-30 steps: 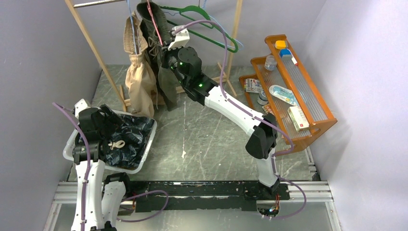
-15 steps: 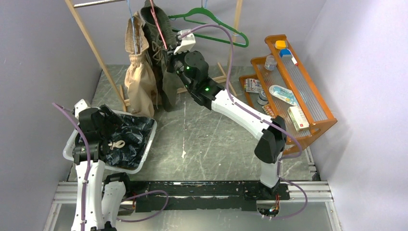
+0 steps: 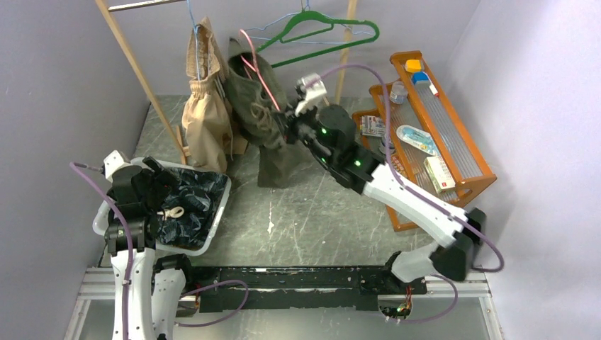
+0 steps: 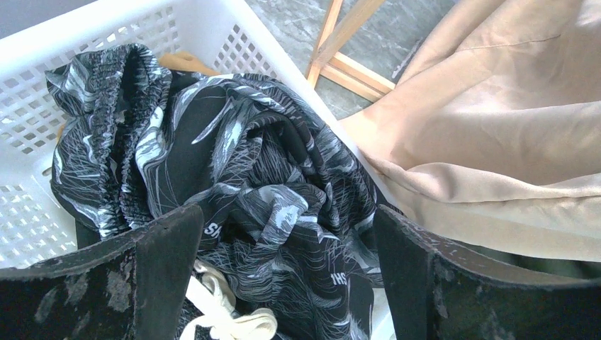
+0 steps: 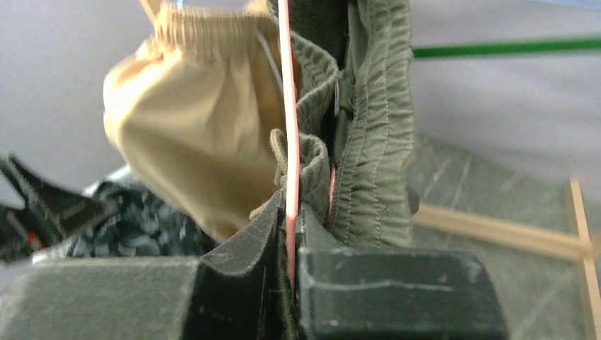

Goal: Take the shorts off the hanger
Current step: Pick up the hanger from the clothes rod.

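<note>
The olive green shorts (image 3: 266, 117) hang on a pink hanger (image 3: 261, 71), tilted away from the wooden rack. My right gripper (image 3: 289, 119) is shut on the hanger wire and the shorts' waistband; in the right wrist view the jaws (image 5: 292, 212) pinch the pink wire (image 5: 288, 106) against olive fabric (image 5: 372, 142). The light beige shorts (image 3: 204, 113) hang on a blue hanger at the rack's left. The dark patterned shorts (image 3: 190, 202) lie in a white basket (image 3: 220, 205). My left gripper (image 3: 157, 188) is open above them (image 4: 287, 234). A tan scrap (image 4: 181, 62) shows beneath them.
An empty green hanger (image 3: 322, 28) hangs at the rack's right end. The rack's slanted wooden posts (image 3: 138, 78) stand at the back. An orange shelf (image 3: 453, 142) with small items lines the right wall. Grey walls close in both sides.
My right arm has pulled back and to the right, dragging the olive shorts and pink hanger away from the beige shorts. The green hanger swung right. The left arm shifted slightly.
</note>
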Controlling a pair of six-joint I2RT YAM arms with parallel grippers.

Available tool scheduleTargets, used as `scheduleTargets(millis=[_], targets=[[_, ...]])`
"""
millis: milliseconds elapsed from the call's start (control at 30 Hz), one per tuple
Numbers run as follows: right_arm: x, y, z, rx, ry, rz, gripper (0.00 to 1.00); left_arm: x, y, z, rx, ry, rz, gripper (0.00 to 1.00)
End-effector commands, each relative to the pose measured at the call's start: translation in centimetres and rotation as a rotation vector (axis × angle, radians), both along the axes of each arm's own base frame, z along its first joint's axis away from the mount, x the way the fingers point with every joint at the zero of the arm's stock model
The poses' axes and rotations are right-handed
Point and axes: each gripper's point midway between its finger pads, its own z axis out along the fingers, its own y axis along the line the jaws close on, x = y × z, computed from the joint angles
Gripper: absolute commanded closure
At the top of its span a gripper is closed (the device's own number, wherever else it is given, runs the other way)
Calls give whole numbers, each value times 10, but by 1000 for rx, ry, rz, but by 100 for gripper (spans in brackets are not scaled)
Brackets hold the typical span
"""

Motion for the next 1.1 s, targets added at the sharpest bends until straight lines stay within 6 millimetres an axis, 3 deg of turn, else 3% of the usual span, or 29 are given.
scheduleTargets(millis=[0, 133, 300, 433, 567, 667, 833, 900, 1067], targets=[[-31, -49, -16, 45, 31, -57, 100, -2, -1, 14, -10, -17, 3, 7], [-62, -73, -93, 0, 121, -13, 100, -10, -12, 26, -61, -41, -20, 7], [-105, -84, -185, -69, 321, 91, 100, -10, -49, 59, -111, -153, -220, 8], [-119, -99, -227, -108, 433, 65, 100, -10, -75, 76, -129, -190, -382, 11], [-128, -110, -246, -69, 513, 25, 100, -10, -105, 91, -170, -236, -564, 18], [-132, -113, -249, 3, 531, 11, 100, -12, -125, 96, -223, -279, -676, 9], [-132, -114, -246, 61, 526, 4, 100, -12, -116, 63, -206, -102, -658, 13], [-131, -113, -247, 65, 523, 5, 100, -14, -117, 61, -201, -90, -668, 12], [-130, -104, -252, 58, 554, 23, 100, -17, -138, 38, -281, -22, -806, 9]])
